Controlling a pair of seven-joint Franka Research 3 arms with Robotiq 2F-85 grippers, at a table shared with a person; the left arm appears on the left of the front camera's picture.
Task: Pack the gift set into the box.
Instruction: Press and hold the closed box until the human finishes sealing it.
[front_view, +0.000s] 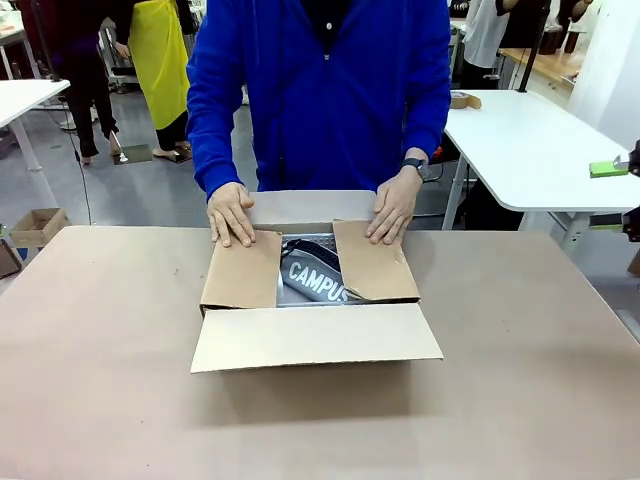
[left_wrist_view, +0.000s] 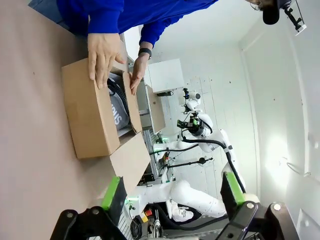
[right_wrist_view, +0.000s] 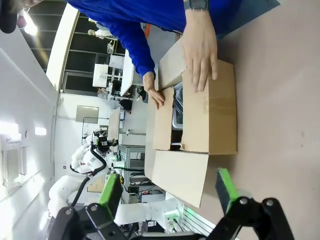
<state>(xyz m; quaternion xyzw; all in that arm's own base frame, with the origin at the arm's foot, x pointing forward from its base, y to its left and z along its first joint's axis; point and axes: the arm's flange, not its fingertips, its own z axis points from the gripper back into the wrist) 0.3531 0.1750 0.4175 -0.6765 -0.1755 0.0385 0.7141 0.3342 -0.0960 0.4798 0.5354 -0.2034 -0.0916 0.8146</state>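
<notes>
The box (front_view: 315, 335) stands in the middle of the brown table with its near flap folded out toward me. Inside lies the gift set (front_view: 315, 275), dark grey with white "CAMPUS" lettering, half covered by the two side flaps. The person's hands (front_view: 232, 212) (front_view: 393, 205) press those side flaps inward. My left gripper (left_wrist_view: 171, 192) is open and empty, well back from the box (left_wrist_view: 87, 115). My right gripper (right_wrist_view: 168, 192) is also open and empty, apart from the box (right_wrist_view: 210, 120). One of its green pads (front_view: 607, 169) shows at the far right edge.
The person in a blue top stands at the table's far edge behind the box. White tables stand at the back right (front_view: 530, 150) and back left (front_view: 25, 95). A small cardboard box (front_view: 38, 225) sits on the floor at the left. Bare tabletop (front_view: 100, 350) surrounds the carton.
</notes>
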